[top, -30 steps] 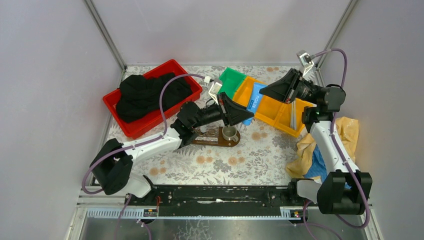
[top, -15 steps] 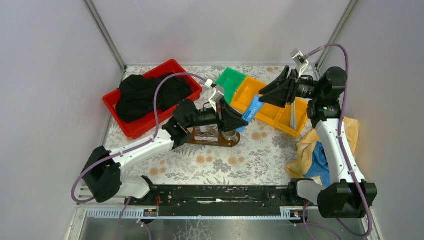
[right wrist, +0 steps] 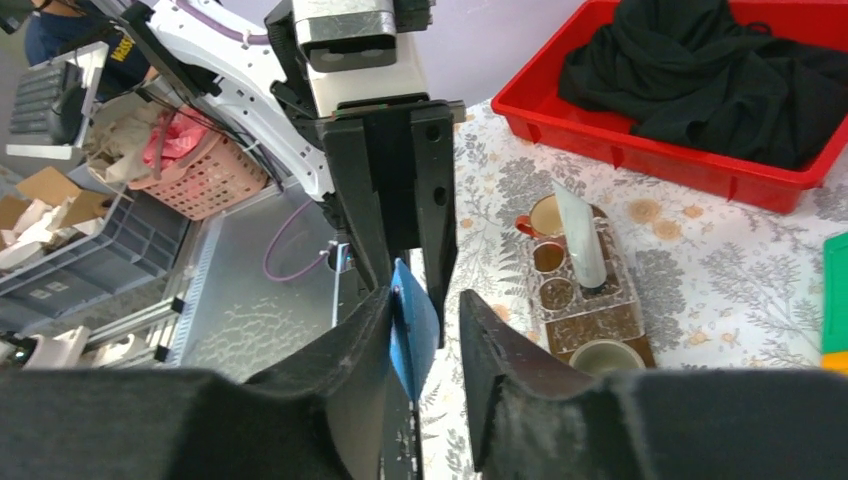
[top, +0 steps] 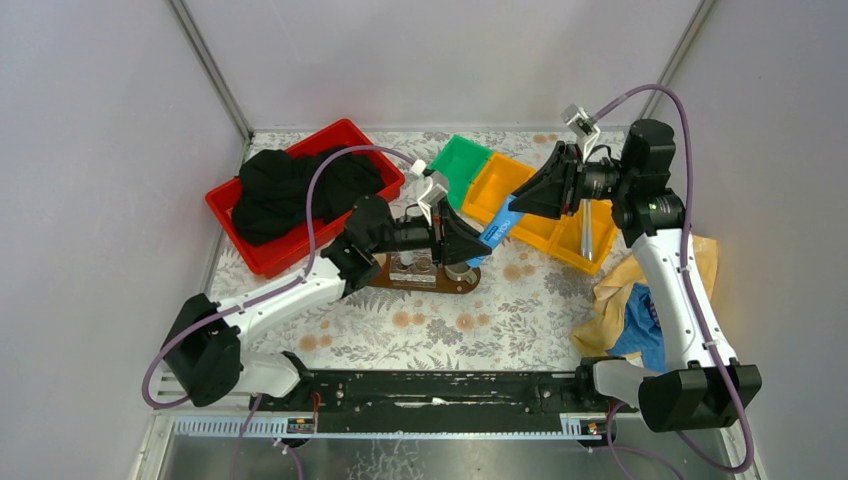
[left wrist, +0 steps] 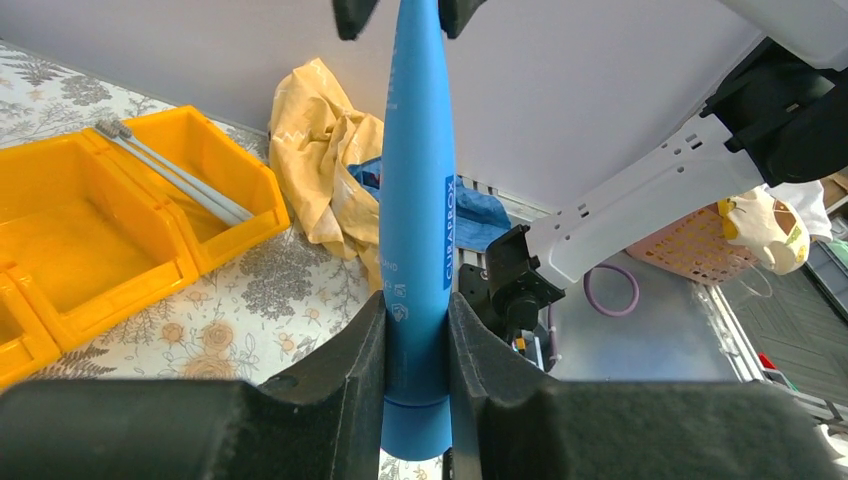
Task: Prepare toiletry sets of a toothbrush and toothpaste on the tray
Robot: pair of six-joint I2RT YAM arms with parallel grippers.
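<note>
The blue toothpaste tube (top: 497, 225) hangs in the air between both grippers, above the right end of the dark wooden tray (top: 390, 281). My left gripper (top: 478, 240) is shut on its cap end (left wrist: 420, 200). My right gripper (top: 514, 204) is open around its flat tail (right wrist: 412, 335), which rests against one finger with a gap to the other. A whitish toothpaste tube (right wrist: 580, 235) stands in a clear holder on the tray (right wrist: 637, 346). Pale toothbrushes (top: 587, 225) lie in the right yellow bin, also visible in the left wrist view (left wrist: 175, 175).
A red crate (top: 300, 190) with black cloth is at the back left. A green bin (top: 462, 160) and yellow bins (top: 545, 215) stand at the back. Cups (right wrist: 605, 355) sit on the tray. Yellow and blue cloths (top: 625, 290) lie by the right arm.
My right gripper lowered the blue tube a little. My left gripper stayed shut on its cap end and moved slightly lower. The right jaws now stand apart around the tail.
</note>
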